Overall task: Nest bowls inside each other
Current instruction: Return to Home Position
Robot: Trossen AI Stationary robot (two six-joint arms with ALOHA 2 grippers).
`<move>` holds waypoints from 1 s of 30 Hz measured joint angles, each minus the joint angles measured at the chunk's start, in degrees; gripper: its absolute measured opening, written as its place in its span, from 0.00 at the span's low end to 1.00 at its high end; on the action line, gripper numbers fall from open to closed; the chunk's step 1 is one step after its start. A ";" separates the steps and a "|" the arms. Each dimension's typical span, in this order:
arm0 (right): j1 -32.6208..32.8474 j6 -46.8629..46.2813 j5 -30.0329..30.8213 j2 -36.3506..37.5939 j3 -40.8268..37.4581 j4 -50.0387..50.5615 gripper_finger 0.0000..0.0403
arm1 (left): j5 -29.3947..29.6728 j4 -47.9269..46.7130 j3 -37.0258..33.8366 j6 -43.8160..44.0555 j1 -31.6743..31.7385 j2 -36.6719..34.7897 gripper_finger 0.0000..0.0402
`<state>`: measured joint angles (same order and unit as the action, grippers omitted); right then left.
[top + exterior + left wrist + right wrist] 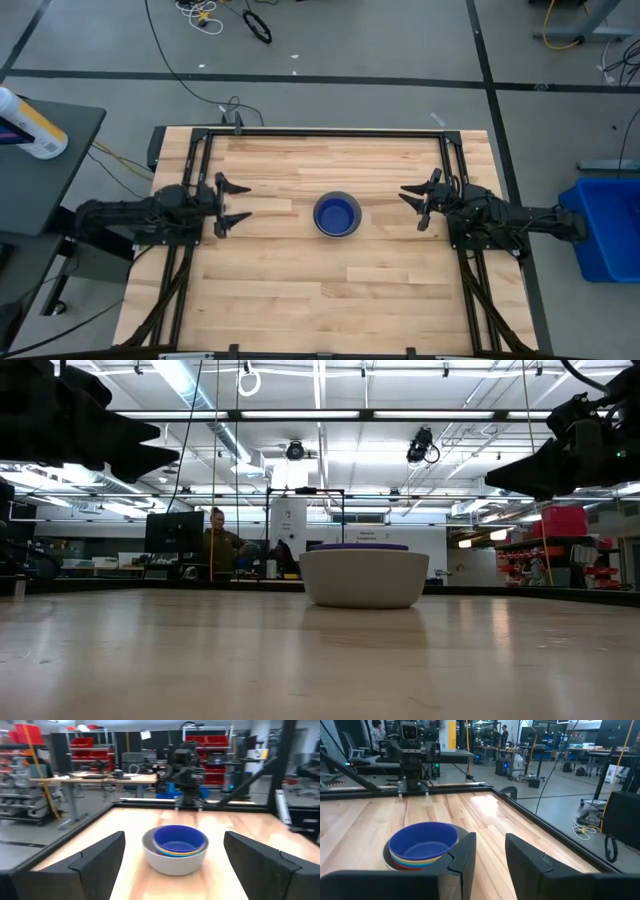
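A stack of nested bowls (337, 215) stands on its base at the middle of the wooden table. The grey bowl (172, 862) is outermost and the dark blue bowl (179, 840) sits on top inside it. Between them show a yellow rim (172, 854) and, in the right wrist view, a red rim (417, 865). My left gripper (240, 202) hovers level at the table's left side, open, pointing at the stack from a distance. At the right side my right gripper (410, 208) is also level and open, its fingers a narrow gap apart with nothing between them.
Black frame rails (340, 132) run along the table's far edge and both sides. A blue bin (605, 225) stands off the table to the right. A white bottle (30, 125) stands on a side table at the left. Bare wood surrounds the stack.
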<state>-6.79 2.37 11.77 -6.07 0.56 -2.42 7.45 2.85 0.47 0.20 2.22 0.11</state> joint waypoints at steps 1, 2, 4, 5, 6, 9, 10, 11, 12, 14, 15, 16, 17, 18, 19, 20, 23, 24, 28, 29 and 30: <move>0.00 0.00 0.02 -0.11 0.00 -0.02 0.28 | -0.05 -0.01 0.00 0.39 -0.68 -0.01 0.87; 0.00 0.02 0.02 -0.30 0.00 -0.02 0.28 | -0.06 -0.04 0.00 0.70 -1.24 0.01 0.87; 0.00 0.28 0.02 -0.77 0.00 -0.01 0.28 | -0.16 -0.07 0.00 1.37 -2.16 0.01 0.87; 0.00 0.37 0.02 -1.11 0.00 -0.01 0.28 | -0.16 -0.09 0.00 2.09 -2.48 0.01 0.87; 0.00 0.41 0.02 -1.48 0.00 -0.03 0.28 | -0.06 -0.07 0.00 2.58 -2.68 0.01 0.87; 0.00 -0.48 0.02 -2.22 0.00 -0.04 0.28 | 0.49 -0.08 -0.02 3.96 -2.79 0.13 0.87; 0.00 -0.52 0.02 -2.31 0.00 -0.06 0.28 | 0.47 -0.09 -0.02 4.14 -2.79 0.17 0.87; 0.00 -0.55 0.02 -2.36 0.00 -0.08 0.28 | 0.51 -0.09 -0.02 4.19 -2.79 0.17 0.87; 0.00 -0.61 0.02 -2.36 0.00 -0.09 0.28 | 0.56 -0.09 -0.02 4.17 -2.79 0.19 0.87; 0.00 -0.61 0.02 -2.38 0.00 -0.09 0.28 | 0.58 -0.07 -0.03 3.43 -2.79 0.23 0.87; 0.00 -0.59 0.02 -2.38 0.00 -0.11 0.28 | 0.61 0.00 -0.04 2.41 -2.79 0.23 0.87; 0.00 -0.61 0.02 -2.38 0.00 -0.11 0.28 | 0.63 0.14 -0.04 1.69 -2.79 0.23 0.87; 0.00 -0.59 0.02 -2.38 0.00 -0.11 0.28 | 0.76 0.34 -0.04 0.67 -2.79 0.23 0.87; 0.00 -0.59 0.02 -2.38 0.00 -0.11 0.28 | 0.88 0.53 -0.04 -0.25 -2.79 0.23 0.87; 0.00 -0.59 0.02 -2.38 0.00 -0.13 0.28 | 0.91 0.66 -0.04 -0.52 -2.79 0.23 0.87; 0.00 -0.59 0.02 -2.38 0.00 -0.13 0.28 | 0.91 0.67 -0.04 -0.61 -2.79 0.23 0.87; 0.00 -0.59 0.02 -2.38 0.00 -0.14 0.28 | 0.89 0.82 -0.04 -0.62 -2.79 0.23 0.87; 0.00 -0.59 0.02 -2.38 0.00 -0.13 0.28 | 0.87 0.74 -0.04 -0.62 -2.79 0.23 0.87; 0.00 -0.59 0.02 -2.38 0.00 -0.14 0.28 | 0.85 0.74 -0.07 -0.62 -2.79 0.23 0.87; 0.00 -0.59 0.02 -2.38 0.00 -0.14 0.28 | 0.85 0.74 -0.07 -0.62 -2.79 0.23 0.87; 0.00 -0.59 0.02 -2.38 0.00 -0.14 0.28 | 0.85 0.78 -0.07 -0.62 -2.79 0.25 0.87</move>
<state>-6.79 1.78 11.79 -8.45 0.56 -2.56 8.29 3.63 0.40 -0.43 -0.58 0.36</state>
